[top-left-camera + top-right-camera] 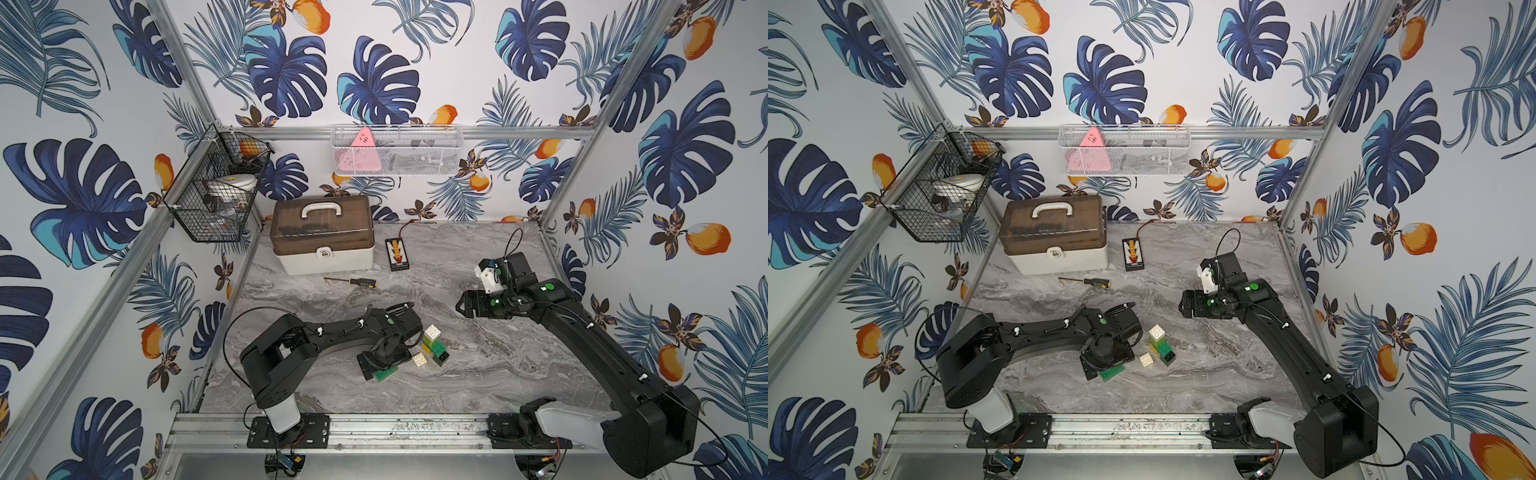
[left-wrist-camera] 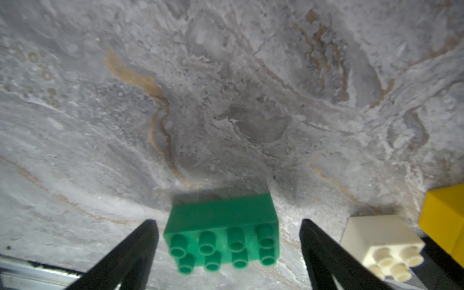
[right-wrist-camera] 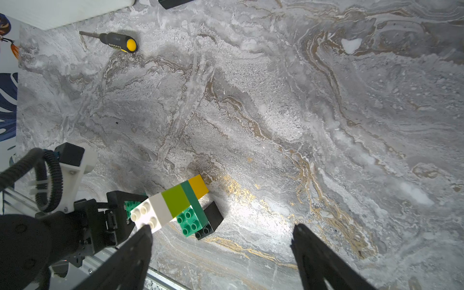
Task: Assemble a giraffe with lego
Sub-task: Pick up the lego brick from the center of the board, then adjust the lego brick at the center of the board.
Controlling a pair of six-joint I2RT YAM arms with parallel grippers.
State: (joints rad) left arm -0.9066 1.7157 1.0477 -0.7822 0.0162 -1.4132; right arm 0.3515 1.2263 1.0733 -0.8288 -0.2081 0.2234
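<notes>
**Straddling the long green brick beside the part-built giraffe**

The left pincer point(image 2: 227, 222) stands open over a long green studded plastic brick point(image 2: 221, 211). One black finger sits off each short end, and a sliver of grey marbled worktop point(image 1: 498, 365) shows at both, so nothing is gripped yet. The brick lies flat with its studs up. Its long axis runs straight across the gap, from finger to finger. Closing would, I judge, catch it end to end, the widest hold available, with little margin to spare.

The part-built giraffe point(image 1: 432, 347) stands upright: a white square on top, lime below it, a dark green long body, then yellow and black squares as legs. The green brick lies just beside the giraffe on its left-arm side, toward the aluminium front rail point(image 1: 374, 430). A loose white square brick point(image 1: 419, 360) sits between them, close against the giraffe's foot; whether it touches I cannot tell.

The left arm is plainly the nearer one. The right pincer point(image 1: 460, 306) hangs open and empty, well apart from the giraffe, on its back-wall side.

Bare worktop lies open on the giraffe's right-arm side. The left-arm side is crowded, with the white brick just outside one finger, so a straight lift looks safer than a slide. A black-and-yellow-handled screwdriver point(image 1: 357, 282) lies well beyond the giraffe, out of the way.
</notes>
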